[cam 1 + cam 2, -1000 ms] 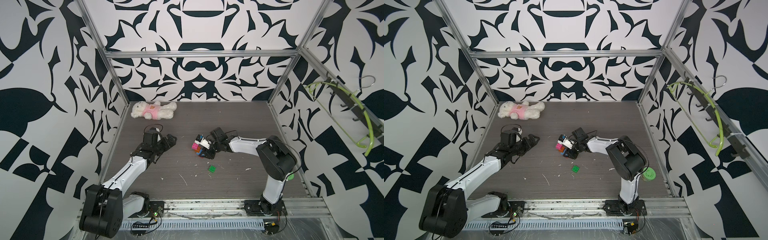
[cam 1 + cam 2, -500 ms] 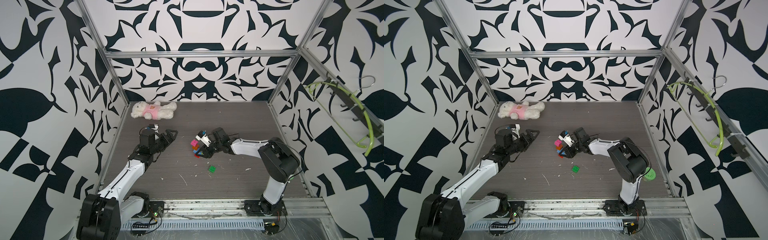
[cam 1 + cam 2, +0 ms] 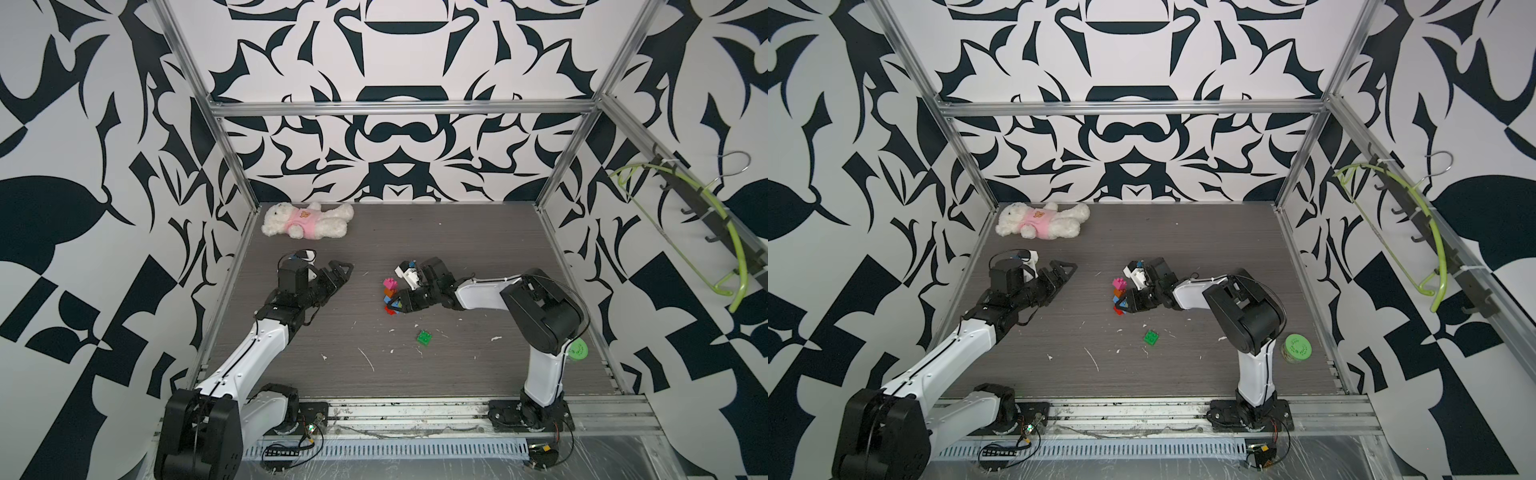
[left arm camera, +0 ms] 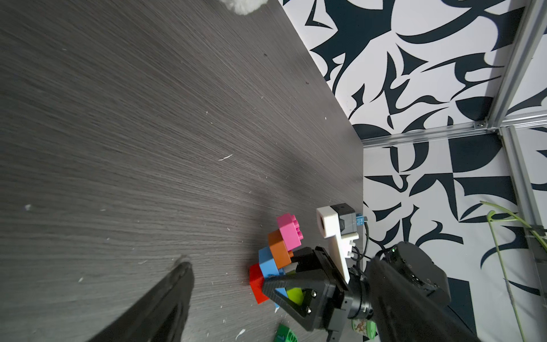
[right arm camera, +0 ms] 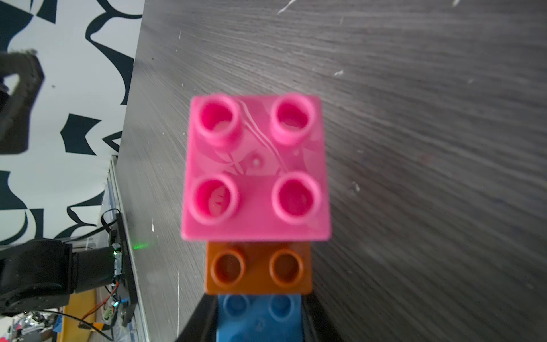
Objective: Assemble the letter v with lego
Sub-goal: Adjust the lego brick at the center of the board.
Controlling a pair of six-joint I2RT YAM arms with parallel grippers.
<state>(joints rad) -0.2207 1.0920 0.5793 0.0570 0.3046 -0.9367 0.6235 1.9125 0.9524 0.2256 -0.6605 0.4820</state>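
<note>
R hand [image 3: 395, 302] grips letter v [image 3: 390, 284] at blue; L hand [image 3: 338, 276] wide, empty. Best hold chain level, then add green brick [image 3: 424, 337].

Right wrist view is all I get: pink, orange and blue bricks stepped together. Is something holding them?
Observer: Yes, the right tool is shut on the letter v.
Operator: Any colours hidden from me?
Observer: A red brick sits at the letter v's bottom end.
Operator: Any bricks left loose?
Observer: One green brick lies alone on the table, apart from the rest.
</note>
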